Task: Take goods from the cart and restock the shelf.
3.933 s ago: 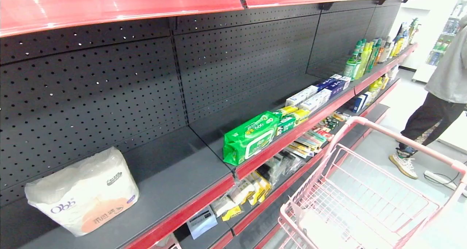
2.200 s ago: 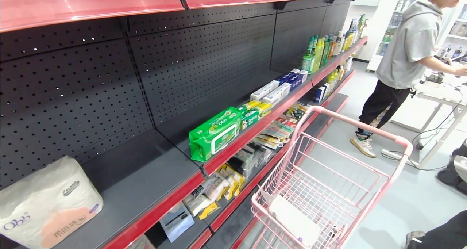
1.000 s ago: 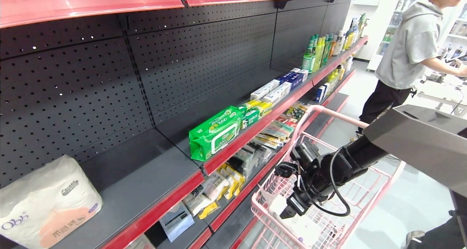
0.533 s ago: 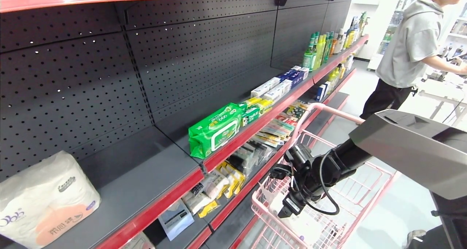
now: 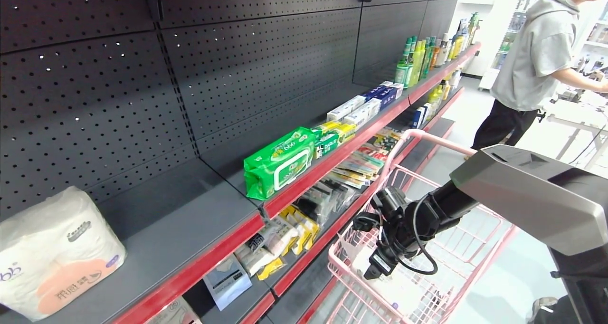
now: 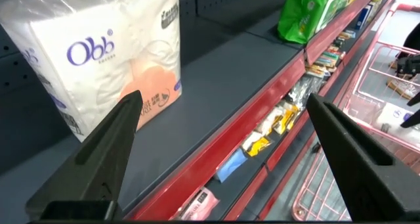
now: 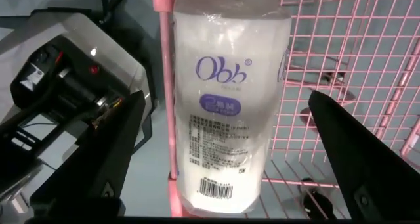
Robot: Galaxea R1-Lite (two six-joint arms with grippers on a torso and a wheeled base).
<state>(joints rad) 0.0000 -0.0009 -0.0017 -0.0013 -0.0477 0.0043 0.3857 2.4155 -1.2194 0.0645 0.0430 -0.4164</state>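
A pink wire cart point(image 5: 475, 262) stands before the shelf point(image 5: 190, 229). A white plastic-wrapped tissue pack point(image 7: 230, 92) lies at the cart's near corner against the rim point(image 5: 396, 293). My right gripper point(image 5: 374, 272) hangs open just above that pack, its fingers point(image 7: 98, 152) spread wider than the pack and apart from it. My left gripper point(image 6: 223, 165) is open and holds nothing, in front of a white toilet paper pack point(image 6: 111, 53) on the grey shelf board point(image 5: 57, 252). A green wipes pack point(image 5: 280, 162) lies farther right on the same shelf level.
Toothpaste boxes point(image 5: 361, 110) and green bottles point(image 5: 418, 58) fill the shelf further right. Small packets point(image 5: 285, 238) lie on the lower shelf beside the cart. Bare shelf board lies between the toilet paper and the wipes. A black device point(image 7: 59, 99) sits outside the cart rim.
The head camera has turned right and tilted down. My right arm came into view and has lowered its open gripper over the white pack in the cart.
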